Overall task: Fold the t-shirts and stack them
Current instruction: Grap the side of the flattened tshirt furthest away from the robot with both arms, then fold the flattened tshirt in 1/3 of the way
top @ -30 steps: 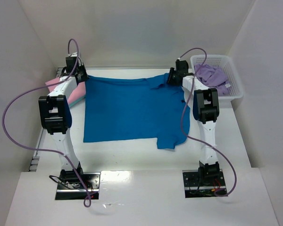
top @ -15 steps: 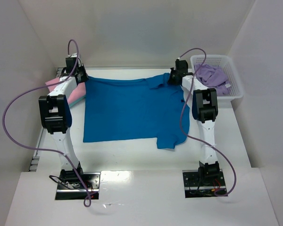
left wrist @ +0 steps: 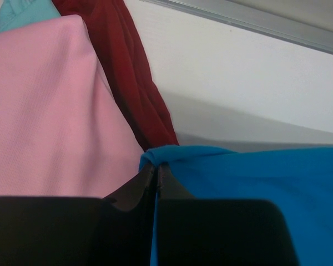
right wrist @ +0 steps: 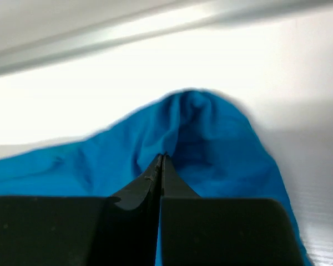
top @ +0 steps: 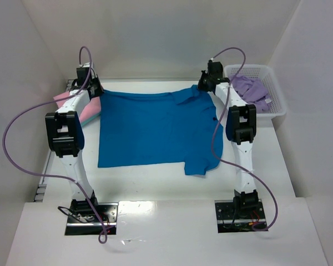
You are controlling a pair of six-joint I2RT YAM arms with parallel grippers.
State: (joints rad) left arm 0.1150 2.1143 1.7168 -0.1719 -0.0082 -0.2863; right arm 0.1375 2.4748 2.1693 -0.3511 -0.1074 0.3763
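A bright blue t-shirt (top: 150, 127) with a collar lies spread flat in the middle of the table. My left gripper (top: 95, 90) is shut on its far left corner (left wrist: 161, 155), the cloth pinched between the jaws. My right gripper (top: 206, 87) is shut on the far right corner near the collar, where the blue cloth (right wrist: 200, 133) bunches up in a lifted peak. A folded pink t-shirt (left wrist: 50, 111) lies just left of the left gripper, with a red one (left wrist: 139, 83) beneath it. A lavender t-shirt (top: 250, 88) sits in the basket.
A white mesh basket (top: 272, 105) stands at the far right, close to my right arm. The pink and red stack (top: 83, 108) fills the far left corner. White walls close in the table on three sides. A metal strip (left wrist: 255, 22) runs along the far edge.
My right gripper has closed on the blue shirt's far right corner and lifted it slightly toward the back. The left gripper has kept its hold and place.
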